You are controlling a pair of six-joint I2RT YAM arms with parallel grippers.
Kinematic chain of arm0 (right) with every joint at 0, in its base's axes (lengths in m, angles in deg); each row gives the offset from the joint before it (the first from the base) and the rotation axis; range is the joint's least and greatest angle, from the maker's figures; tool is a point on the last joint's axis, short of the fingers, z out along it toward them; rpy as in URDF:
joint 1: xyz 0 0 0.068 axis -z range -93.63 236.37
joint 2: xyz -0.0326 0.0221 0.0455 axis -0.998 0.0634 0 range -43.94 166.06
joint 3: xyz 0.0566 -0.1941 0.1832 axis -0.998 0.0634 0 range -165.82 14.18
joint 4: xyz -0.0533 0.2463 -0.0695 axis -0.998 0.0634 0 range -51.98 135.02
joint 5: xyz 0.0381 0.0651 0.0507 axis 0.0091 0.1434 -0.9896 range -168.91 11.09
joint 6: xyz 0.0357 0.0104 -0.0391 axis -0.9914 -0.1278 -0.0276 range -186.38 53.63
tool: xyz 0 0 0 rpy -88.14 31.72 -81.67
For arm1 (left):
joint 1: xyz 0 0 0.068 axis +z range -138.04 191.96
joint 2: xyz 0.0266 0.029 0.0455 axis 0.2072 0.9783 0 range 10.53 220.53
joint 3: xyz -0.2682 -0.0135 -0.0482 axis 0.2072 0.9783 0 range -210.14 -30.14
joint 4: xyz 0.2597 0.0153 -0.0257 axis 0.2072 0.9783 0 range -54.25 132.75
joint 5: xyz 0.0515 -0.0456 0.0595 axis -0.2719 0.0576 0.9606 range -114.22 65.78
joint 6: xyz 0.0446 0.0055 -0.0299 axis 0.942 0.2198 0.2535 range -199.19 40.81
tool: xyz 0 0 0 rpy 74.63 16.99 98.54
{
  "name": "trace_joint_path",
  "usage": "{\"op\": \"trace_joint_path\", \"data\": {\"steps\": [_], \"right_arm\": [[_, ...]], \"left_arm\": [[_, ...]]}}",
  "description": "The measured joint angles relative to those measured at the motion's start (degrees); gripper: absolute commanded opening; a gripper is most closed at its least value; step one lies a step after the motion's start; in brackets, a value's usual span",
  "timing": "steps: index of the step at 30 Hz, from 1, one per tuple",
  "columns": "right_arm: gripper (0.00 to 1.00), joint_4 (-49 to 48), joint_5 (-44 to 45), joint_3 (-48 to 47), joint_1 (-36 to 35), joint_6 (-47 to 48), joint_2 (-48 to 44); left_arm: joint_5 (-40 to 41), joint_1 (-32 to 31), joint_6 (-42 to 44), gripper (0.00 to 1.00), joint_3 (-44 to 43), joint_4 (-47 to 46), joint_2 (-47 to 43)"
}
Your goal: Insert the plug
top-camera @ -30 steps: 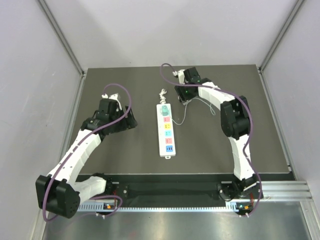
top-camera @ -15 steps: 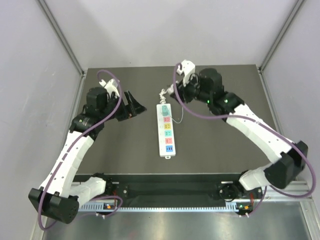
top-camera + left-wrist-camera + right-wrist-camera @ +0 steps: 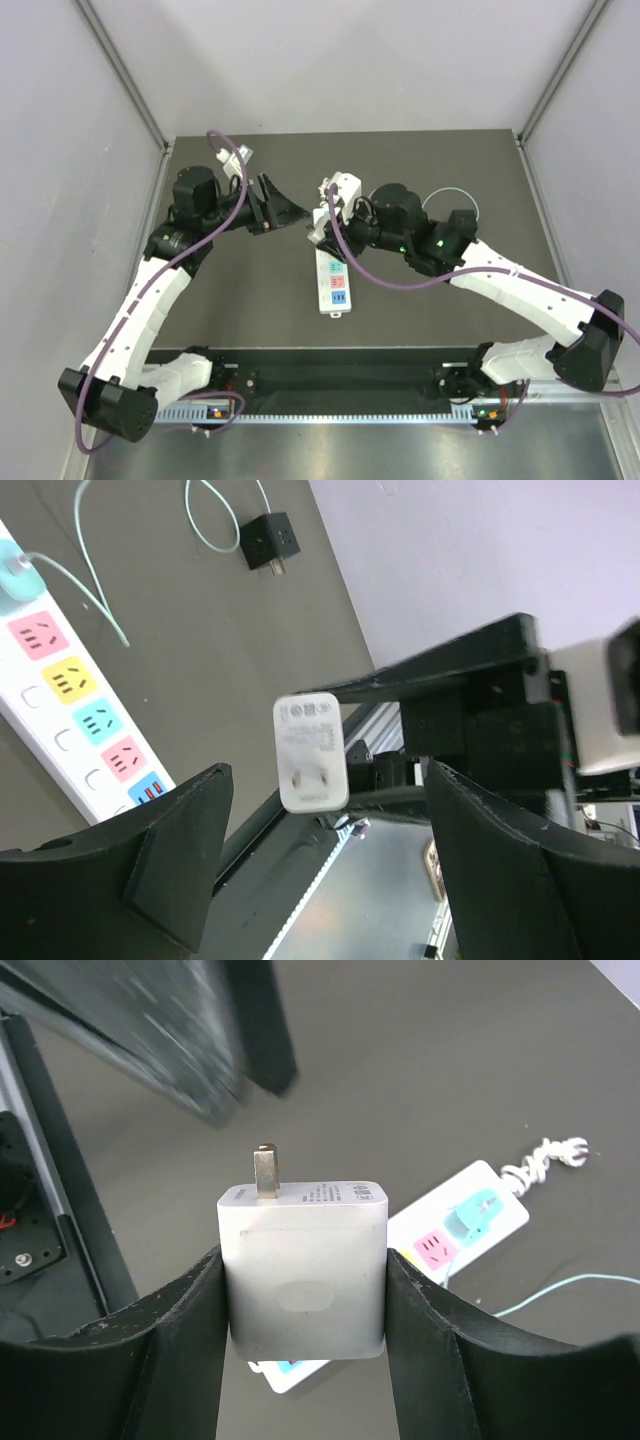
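Observation:
The teal-green plug (image 3: 472, 1210) sits on the end socket of the white power strip (image 3: 503, 1222), with its thin cable (image 3: 560, 1290) trailing off. It also shows at the left edge of the left wrist view (image 3: 12, 572). In the top view it is hidden under the right arm. My right gripper (image 3: 303, 1260) is shut on a plain white square block (image 3: 303, 1270), prongs pointing left, held above the strip's far end (image 3: 333, 285). My left gripper (image 3: 285, 212) is open and empty, just left of the block (image 3: 312, 750), facing it.
A small black cube adapter (image 3: 270, 540) lies on the dark mat beyond the strip. A loop of thin cable (image 3: 450, 195) lies at the back right. The strip's coloured sockets (image 3: 70, 680) run toward the near edge. Grey walls stand on both sides.
My right arm has swung from the far back to the left, bringing the white block over the strip's far end. My left gripper has moved right and up toward it.

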Motion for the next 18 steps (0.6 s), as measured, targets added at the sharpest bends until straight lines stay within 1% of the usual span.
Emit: {"op": "trace_joint_path", "data": {"steps": [3, 8, 9, 10, 12, 13, 16, 17, 18], "right_arm": [[0.0, -0.8, 0.2, 0.0, -1.4, -0.3, 0.0], [0.0, -1.4, 1.0, 0.0, -2.6, -0.3, 0.0], [0.0, -1.4, 1.2, 0.0, -2.6, -0.3, 0.1], [0.0, -1.3, 1.3, -0.1, -2.8, -0.3, 0.2], [0.0, -1.0, 1.6, -0.1, -3.0, -0.3, 0.7], [0.0, -0.9, 1.8, -0.1, -3.0, -0.3, 1.2], [0.03, -0.6, 2.4, -0.1, -3.2, -0.3, 1.9], [0.03, -0.4, 2.6, -0.1, -3.3, -0.3, 2.0], [0.05, 0.0, 2.9, -0.1, -3.3, -0.4, 2.0]], "left_arm": [[-0.4, -1.0, -1.3, 0.81, 2.7, -2.1, 0.4], [-0.9, -2.1, -2.5, 0.78, 6.0, -2.4, 1.6], [-1.0, -2.2, -2.7, 0.76, 6.4, -2.5, 1.6], [-1.2, -2.2, -3.1, 0.63, 7.0, -2.7, 1.6], [-1.9, -2.2, -3.8, 0.52, 7.6, -3.8, 1.6], [-2.4, -2.3, -4.3, 0.44, 8.0, -4.7, 1.5], [-4.0, -2.3, -6.5, 0.36, 10.0, -7.7, 1.4], [-4.4, -2.3, -7.4, 0.28, 10.8, -8.7, 1.4], [-4.9, -2.2, -8.3, 0.24, 11.5, -9.6, 1.5]]}}
